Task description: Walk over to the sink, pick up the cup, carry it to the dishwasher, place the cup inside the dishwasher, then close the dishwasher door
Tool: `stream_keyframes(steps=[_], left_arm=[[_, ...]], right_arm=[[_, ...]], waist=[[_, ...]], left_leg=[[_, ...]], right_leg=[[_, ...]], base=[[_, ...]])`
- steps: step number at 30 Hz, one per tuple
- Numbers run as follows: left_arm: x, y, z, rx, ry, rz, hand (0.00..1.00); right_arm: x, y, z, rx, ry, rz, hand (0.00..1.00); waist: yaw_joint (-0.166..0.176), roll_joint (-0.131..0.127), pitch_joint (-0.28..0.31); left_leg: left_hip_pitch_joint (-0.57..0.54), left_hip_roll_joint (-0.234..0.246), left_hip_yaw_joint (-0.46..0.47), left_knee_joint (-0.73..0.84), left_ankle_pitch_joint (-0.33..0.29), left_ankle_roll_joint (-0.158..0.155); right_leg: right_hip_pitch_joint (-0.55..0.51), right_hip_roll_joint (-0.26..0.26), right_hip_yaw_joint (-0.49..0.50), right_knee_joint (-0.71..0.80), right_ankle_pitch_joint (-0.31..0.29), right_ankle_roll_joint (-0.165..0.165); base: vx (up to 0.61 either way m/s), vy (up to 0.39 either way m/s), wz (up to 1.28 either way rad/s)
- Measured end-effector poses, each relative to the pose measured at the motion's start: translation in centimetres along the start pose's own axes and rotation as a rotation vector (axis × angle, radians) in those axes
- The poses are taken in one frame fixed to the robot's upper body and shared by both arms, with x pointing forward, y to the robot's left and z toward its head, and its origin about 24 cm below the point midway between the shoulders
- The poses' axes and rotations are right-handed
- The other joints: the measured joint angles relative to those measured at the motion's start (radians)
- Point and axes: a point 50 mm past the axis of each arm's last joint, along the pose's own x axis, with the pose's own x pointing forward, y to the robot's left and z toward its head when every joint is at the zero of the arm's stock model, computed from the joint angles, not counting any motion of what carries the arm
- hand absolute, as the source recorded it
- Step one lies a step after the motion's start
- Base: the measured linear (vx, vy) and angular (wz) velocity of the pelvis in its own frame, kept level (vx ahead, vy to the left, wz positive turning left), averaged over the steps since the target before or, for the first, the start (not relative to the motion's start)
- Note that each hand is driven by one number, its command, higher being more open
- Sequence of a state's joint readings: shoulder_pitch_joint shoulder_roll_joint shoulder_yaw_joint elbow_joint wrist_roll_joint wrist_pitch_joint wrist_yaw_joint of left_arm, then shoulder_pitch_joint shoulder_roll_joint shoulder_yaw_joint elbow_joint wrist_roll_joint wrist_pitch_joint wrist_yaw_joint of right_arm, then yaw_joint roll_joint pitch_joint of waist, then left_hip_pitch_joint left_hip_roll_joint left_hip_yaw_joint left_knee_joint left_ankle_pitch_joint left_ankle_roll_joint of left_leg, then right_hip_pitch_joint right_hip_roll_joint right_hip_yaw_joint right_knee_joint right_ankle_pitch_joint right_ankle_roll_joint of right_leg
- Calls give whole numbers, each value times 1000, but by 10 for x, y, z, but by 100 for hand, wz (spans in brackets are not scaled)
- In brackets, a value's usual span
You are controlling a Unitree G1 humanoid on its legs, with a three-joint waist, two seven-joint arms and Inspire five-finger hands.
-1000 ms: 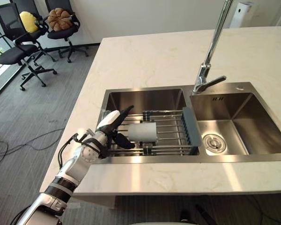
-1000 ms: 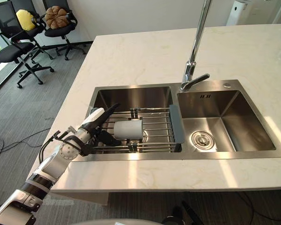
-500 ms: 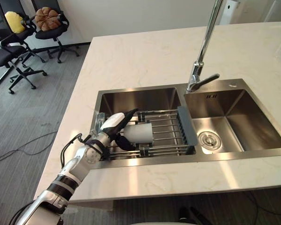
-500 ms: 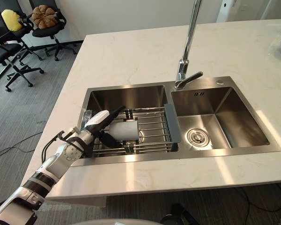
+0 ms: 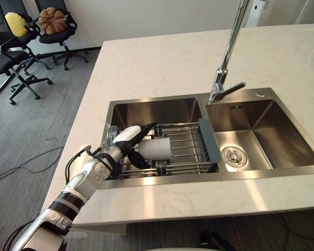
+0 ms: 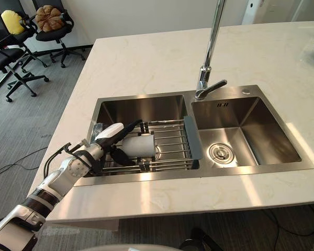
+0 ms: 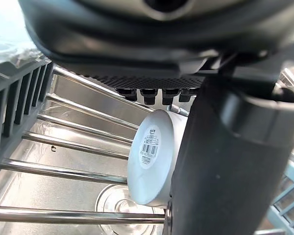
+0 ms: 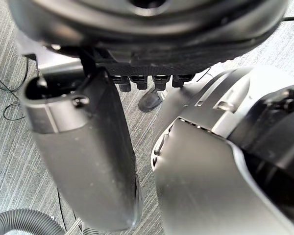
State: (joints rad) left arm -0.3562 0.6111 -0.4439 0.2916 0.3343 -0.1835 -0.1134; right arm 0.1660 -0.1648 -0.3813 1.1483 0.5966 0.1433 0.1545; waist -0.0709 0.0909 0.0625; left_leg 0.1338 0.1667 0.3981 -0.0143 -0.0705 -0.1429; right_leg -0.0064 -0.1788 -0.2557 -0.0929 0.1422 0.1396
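Observation:
A white cup (image 5: pixel 157 148) lies on its side on a wire rack (image 5: pixel 186 151) across the left basin of the steel sink (image 5: pixel 152 111). My left hand (image 5: pixel 118 150) is at the cup's open end. Its straight fingers (image 5: pixel 146 127) reach over the top of the cup, and the thumb sits lower, in front of the cup. The hand is open, not closed round the cup. In the left wrist view the cup's labelled base (image 7: pixel 152 159) lies just past the thumb (image 7: pixel 220 161). My right hand (image 8: pixel 83 161) hangs open above grey carpet and holds nothing.
A tall faucet (image 5: pixel 226 68) rises behind the divider, with the right basin (image 5: pixel 261 136) and its drain beside it. The rack ends in a grey plastic bar (image 5: pixel 208 140). Pale stone counter (image 5: pixel 162 57) surrounds the sink. Office chairs (image 5: pixel 47 26) stand far left on the carpet.
The camera shifted after the earliest frames. My left hand has crept closer to the cup, and its fingers now reach further over the top. The cup has not moved.

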Motion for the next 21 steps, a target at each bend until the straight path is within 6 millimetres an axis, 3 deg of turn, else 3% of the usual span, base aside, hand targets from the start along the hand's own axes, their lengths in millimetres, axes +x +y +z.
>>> stream_keyframes(steps=[10, 21], left_arm=[[-9, -16, 9, 18, -84, 136, 100], [-11, -26, 18, 6, -135, 97, 100]], right_arm=[[0, -1, 1, 6, 9, 1, 100], [1, 5, 7, -42, 19, 11, 100]], waist=[[4, -2, 3], [5, -8, 12]], left_leg=[[-4, -3, -16, 0, -1, 2], [-6, -3, -31, 4, -2, 4]], right_leg=[[8, -5, -30, 0, 0, 0], [18, -7, -49, 0, 0, 0]], base=[[-21, -16, 3], [-34, -23, 4]])
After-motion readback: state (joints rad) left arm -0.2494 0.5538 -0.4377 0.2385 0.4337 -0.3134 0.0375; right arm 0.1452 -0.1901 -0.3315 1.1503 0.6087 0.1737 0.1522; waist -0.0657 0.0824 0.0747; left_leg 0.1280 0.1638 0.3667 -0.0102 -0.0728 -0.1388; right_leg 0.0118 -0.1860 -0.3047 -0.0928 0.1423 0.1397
